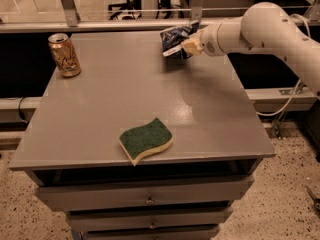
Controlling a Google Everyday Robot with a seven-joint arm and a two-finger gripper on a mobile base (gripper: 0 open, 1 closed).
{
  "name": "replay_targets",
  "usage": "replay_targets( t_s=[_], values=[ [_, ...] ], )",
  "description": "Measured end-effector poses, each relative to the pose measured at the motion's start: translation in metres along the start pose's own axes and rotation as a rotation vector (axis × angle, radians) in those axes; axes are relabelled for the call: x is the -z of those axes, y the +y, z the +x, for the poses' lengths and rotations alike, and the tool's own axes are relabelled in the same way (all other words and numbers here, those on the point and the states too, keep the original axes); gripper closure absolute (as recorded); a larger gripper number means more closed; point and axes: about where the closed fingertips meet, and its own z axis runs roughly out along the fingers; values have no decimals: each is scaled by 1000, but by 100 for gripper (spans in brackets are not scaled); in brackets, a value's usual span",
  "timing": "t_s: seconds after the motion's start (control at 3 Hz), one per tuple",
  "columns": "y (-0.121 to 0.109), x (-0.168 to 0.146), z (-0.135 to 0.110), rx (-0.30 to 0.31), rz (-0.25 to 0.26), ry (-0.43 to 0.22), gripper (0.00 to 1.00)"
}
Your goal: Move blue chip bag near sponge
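We can read no word or number anywhere. The blue chip bag (174, 38), gripped by the pincer (188, 46) above the far right of the surface (125, 94), carries white lettering we cannot make out. The gold can (64, 55) at far left bears dark markings, also illegible to us.
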Motion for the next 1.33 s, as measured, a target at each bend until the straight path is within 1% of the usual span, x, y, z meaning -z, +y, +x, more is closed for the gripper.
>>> replay_targets(
  t_s=[0.33,0.67,1.0,1.33],
  values=[
    [7,33,-9,55,-45,-45,100],
    [20,43,-1,152,-102,-33,100],
    [19,42,-2,153,-98,-36,100],
    [22,37,-3,155,-122,-39,100]
  ],
)
